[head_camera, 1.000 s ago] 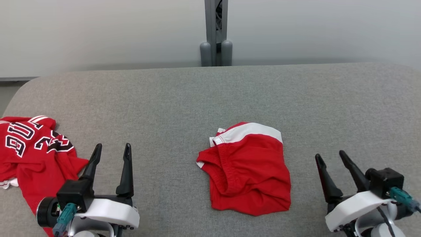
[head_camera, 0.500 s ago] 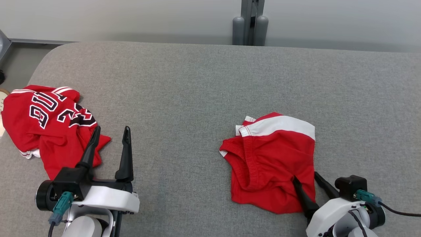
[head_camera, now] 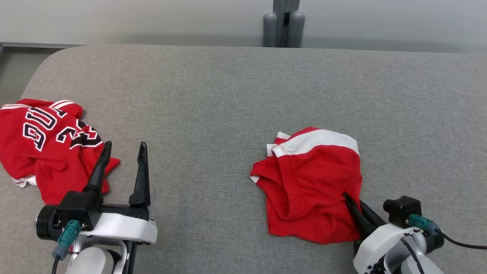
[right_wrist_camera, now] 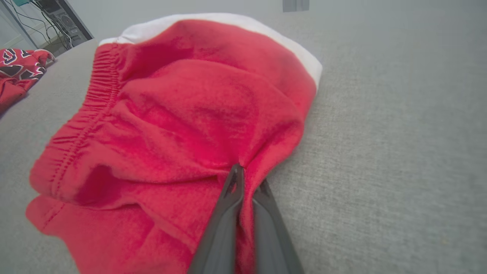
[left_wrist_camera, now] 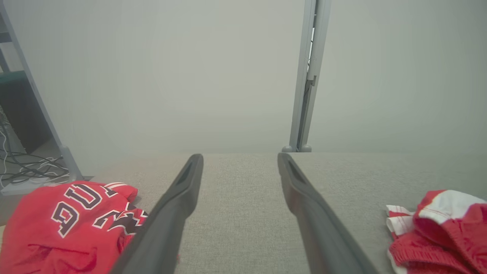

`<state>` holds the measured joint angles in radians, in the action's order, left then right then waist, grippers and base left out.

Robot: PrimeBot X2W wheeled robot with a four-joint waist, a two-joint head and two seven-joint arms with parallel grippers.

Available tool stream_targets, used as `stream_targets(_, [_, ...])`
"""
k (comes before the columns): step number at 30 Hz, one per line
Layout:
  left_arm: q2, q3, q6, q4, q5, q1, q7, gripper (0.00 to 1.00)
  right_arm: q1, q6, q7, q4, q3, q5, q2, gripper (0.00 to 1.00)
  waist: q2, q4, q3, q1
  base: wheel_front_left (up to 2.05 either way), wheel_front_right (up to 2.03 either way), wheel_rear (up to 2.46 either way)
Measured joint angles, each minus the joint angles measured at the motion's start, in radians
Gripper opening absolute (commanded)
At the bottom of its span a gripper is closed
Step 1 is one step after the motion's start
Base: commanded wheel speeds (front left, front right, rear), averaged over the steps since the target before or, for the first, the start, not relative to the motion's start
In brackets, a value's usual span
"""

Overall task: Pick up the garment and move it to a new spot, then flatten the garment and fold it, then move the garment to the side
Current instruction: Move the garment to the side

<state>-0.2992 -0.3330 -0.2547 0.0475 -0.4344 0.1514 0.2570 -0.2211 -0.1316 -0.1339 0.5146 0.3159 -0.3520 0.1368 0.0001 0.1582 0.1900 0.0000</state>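
Pinching a fold of the red shorts (head_camera: 312, 179) at their near edge: right hand (right_wrist_camera: 249, 178). Spread wide, left hand (head_camera: 125, 146) beside red jersey (head_camera: 42, 140) on grey worktop (head_camera: 213, 99).

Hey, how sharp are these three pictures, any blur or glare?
Head view: even light, sharp, no glare on the red shorts. Left wrist view: hazy, washed-out wall, left fingers soft. Right wrist view: wide-angle stretch, right fingers blurred up close.

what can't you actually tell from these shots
- Lettering on the jersey: head view, folds and the left edge cut it off.
- How deep the right tool pinches the red shorts: right wrist view, cloth wraps the tips.
- Rest of the red shorts: left wrist view, right edge crops them.
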Motion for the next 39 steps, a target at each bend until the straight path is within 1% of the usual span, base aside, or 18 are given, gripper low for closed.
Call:
stream_targets(6, [-0.013,-0.011,0.005,-0.008,0.014,0.003,-0.007,1.00,-0.009,0.001,-0.005,-0.052,0.028,0.054,0.041,0.00,0.0000,-0.062,0.005,0.0000,0.00,0.00,0.00])
stream_targets(10, [-0.041,-0.011,0.007,-0.010,0.023,0.024,-0.024,1.00,-0.040,0.001,0.000,-0.071,0.056,0.071,0.074,0.00,0.0000,-0.120,0.015,0.0000,0.00,0.00,0.00])
stream_targets(13, [-0.049,-0.011,0.005,-0.014,0.030,0.033,-0.037,1.00,-0.086,0.001,-0.002,-0.063,0.077,0.068,0.095,0.00,0.0000,-0.169,0.023,0.0000,0.00,0.00,0.00])
stream_targets(20, [-0.060,-0.024,0.007,-0.038,0.039,0.074,-0.063,1.00,-0.264,0.000,-0.059,0.037,0.129,0.053,0.150,0.00,0.0000,-0.290,0.052,0.0000,0.00,0.00,0.00])
stream_targets(27, [-0.056,-0.058,0.018,-0.051,0.058,0.126,-0.089,1.00,-0.416,0.001,-0.115,0.197,0.180,0.055,0.265,0.00,-0.0001,-0.395,0.093,0.0000,0.00,0.00,0.00])
stream_targets(31, [-0.053,-0.079,0.034,-0.050,0.067,0.165,-0.104,1.00,-0.486,0.001,-0.125,0.263,0.170,0.061,0.321,0.00,-0.0001,-0.439,0.124,0.0000,0.00,0.00,0.00])
stream_targets(36, [-0.044,-0.098,0.042,-0.042,0.081,0.208,-0.114,1.00,-0.536,0.001,-0.126,0.257,0.119,0.075,0.331,0.00,0.0000,-0.469,0.168,0.0000,0.00,0.00,0.00])
stream_targets(37, [-0.041,-0.101,0.042,-0.042,0.083,0.216,-0.116,1.00,-0.536,0.001,-0.127,0.269,0.109,0.077,0.330,0.09,0.0000,-0.472,0.177,0.0000,0.00,0.00,0.00])
stream_targets(38, [-0.040,-0.103,0.043,-0.041,0.085,0.226,-0.116,1.00,-0.538,0.001,-0.126,0.282,0.097,0.081,0.328,0.37,0.0000,-0.474,0.187,0.0000,0.00,0.00,0.00])
stream_targets(39, [-0.039,-0.105,0.044,-0.040,0.085,0.234,-0.116,1.00,-0.543,0.001,-0.127,0.298,0.084,0.085,0.325,0.92,0.0000,-0.476,0.195,0.0000,0.00,0.00,0.00])
